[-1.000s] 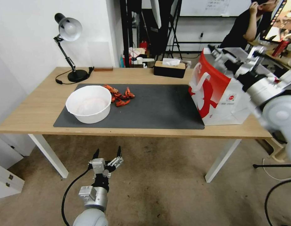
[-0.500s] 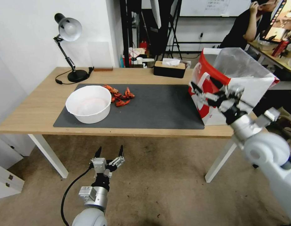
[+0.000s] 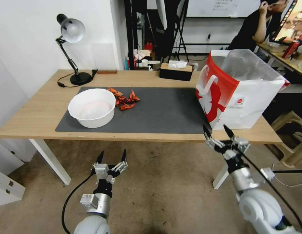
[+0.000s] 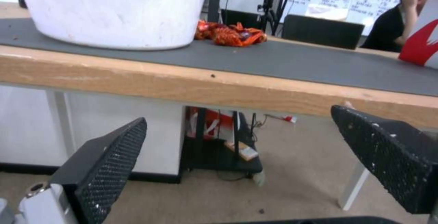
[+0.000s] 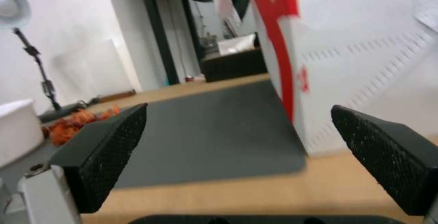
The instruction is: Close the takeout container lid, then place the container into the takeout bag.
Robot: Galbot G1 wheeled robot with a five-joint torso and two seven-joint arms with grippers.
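Bag (image 3: 237, 97) stood upright at mat's (image 3: 164, 110) right end, mouth open. Looked light, crushable paper; best taken by handles. Right gripper (image 3: 220, 135) spread empty in front of table edge (image 3: 157, 136). Left gripper (image 3: 111, 158) parked low, also spread.

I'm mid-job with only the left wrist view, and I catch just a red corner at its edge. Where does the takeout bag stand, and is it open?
Observer: The takeout bag stands upright at the right end of the table, against the right edge of the dark mat. Its mouth is open and a clear liner rises out of it.
Operator: Where's the right tool?
Observer: The right tool hangs at the table's front edge, in front of the bag, open and empty.
Operator: Anything behind the white bowl?
Observer: A desk lamp stands at the table's back left corner.
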